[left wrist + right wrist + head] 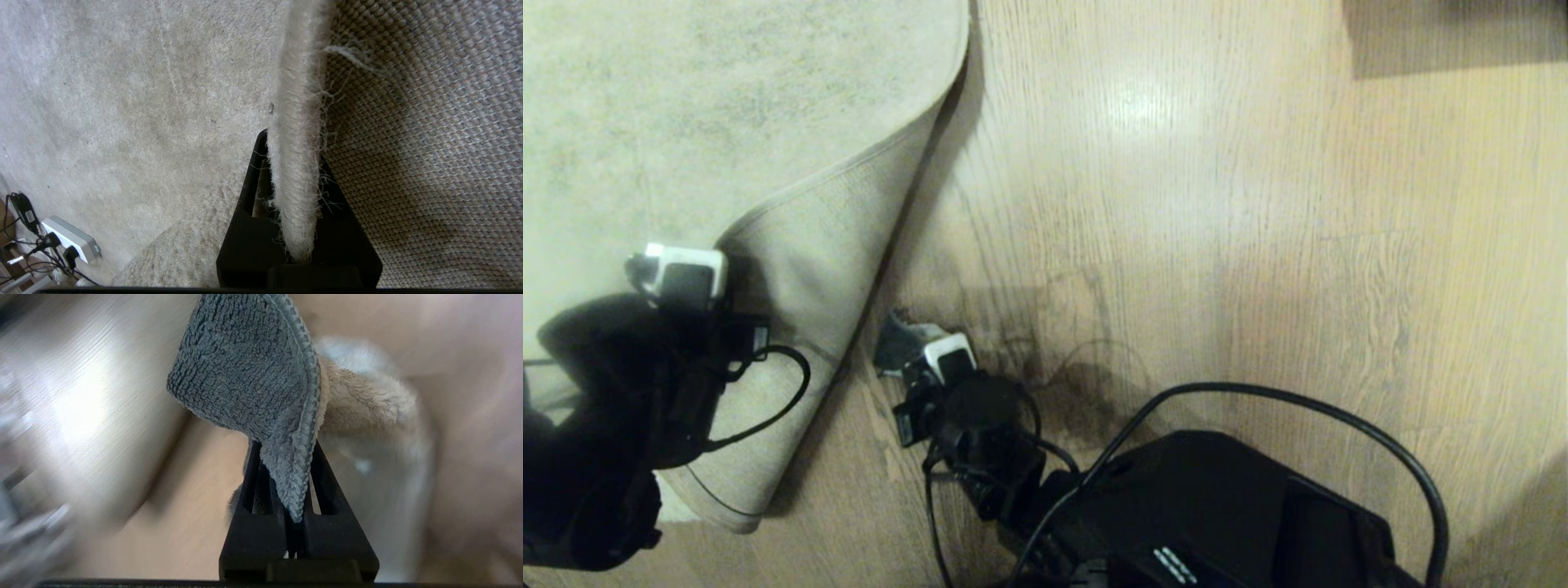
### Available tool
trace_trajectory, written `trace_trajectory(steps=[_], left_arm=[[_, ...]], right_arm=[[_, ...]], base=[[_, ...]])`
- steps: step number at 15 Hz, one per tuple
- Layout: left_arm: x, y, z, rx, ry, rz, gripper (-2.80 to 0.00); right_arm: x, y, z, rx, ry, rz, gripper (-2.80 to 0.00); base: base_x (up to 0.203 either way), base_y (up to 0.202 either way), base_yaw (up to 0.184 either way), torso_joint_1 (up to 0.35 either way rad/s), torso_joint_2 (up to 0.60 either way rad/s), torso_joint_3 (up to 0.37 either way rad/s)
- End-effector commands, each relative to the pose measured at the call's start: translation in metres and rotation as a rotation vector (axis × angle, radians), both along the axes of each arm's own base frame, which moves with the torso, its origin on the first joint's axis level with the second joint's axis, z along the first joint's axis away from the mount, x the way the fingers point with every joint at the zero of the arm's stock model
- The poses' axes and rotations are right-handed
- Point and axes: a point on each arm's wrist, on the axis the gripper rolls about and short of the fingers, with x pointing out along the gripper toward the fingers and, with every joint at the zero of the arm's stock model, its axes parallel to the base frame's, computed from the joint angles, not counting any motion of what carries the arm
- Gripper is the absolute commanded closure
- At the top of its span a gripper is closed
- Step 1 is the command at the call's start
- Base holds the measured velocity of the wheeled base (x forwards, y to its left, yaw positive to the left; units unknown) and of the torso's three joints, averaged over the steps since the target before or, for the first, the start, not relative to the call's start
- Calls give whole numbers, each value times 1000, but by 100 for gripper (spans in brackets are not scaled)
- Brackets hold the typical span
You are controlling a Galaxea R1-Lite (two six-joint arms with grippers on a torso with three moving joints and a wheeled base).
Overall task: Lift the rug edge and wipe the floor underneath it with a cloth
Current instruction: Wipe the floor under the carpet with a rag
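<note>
In wrist views: left gripper [294, 163] clamps rug edge [296, 122]; right gripper [286, 457] pinches cloth [253, 384], floor [81, 396] probably beneath, blurred.

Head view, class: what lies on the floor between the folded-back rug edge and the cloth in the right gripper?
Nothing: the head view shows only a narrow strip of bare floor between the rug edge and the cloth held by the right gripper.

The wood-grain floor [1258, 245] carries the pale rug [686, 106], its corner folded back off the planks.
</note>
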Motion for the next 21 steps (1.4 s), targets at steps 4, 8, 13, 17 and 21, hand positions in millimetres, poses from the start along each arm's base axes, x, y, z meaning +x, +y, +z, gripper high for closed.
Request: trace_trajectory(steps=[4,8,13,17,21], left_arm=[[0,0,-1,2,-1,3,0],[2,-1,-2,2,4,-3,0],[1,-1,-2,1,2,-3,0],[2,-6,-3,2,6,-20,0],[3,-11,-4,4,10,-41,0]], right_arm=[[66,-58,92,98,-129,-175,0],[55,-83,157,156,-189,-197,0],[58,-139,223,169,-261,-292,0],[78,-229,265,130,-344,-468,0],[73,-320,260,21,-315,-570,0]], base=[[0,0,0,0,0,0],[0,0,0,0,0,0],[0,0,0,0,0,0],[0,0,0,0,0,0],[0,0,0,0,0,0]])
